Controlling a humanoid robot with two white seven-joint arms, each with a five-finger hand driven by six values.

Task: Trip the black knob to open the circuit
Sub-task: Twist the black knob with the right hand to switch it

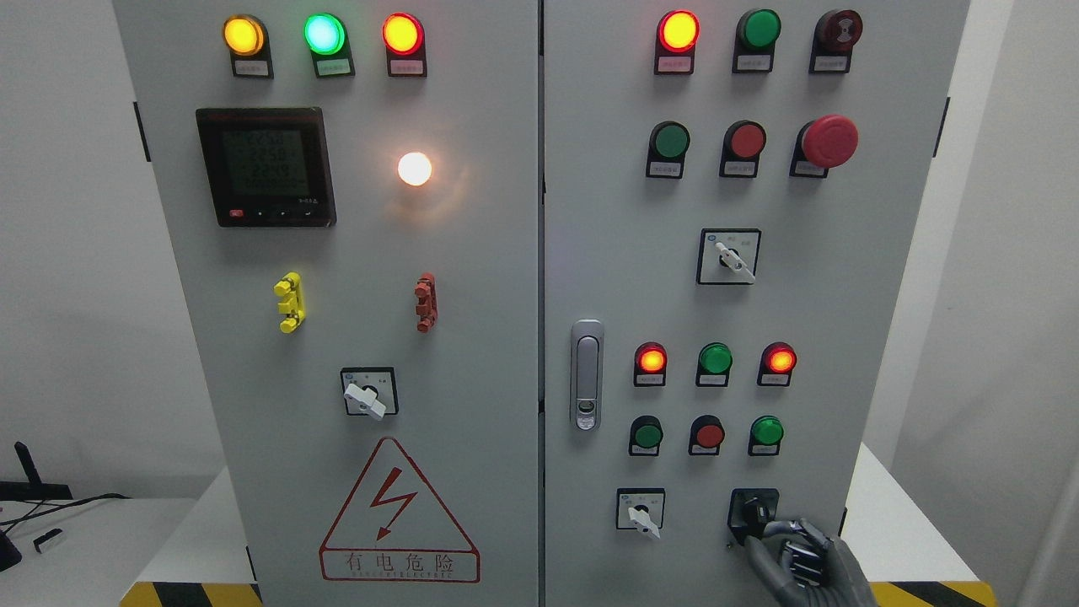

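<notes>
Right hand (797,552), fingers curled narrowly at the black knob (753,511) near the cabinet door's (607,253) lower right corner; firm grasp unclear. Judged stage: contact made, tripping turn pending.

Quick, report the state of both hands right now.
Right hand: fingers on the black knob at the cabinet's lower right; whether they grip it cannot be told.
Left hand: not in view.
</notes>
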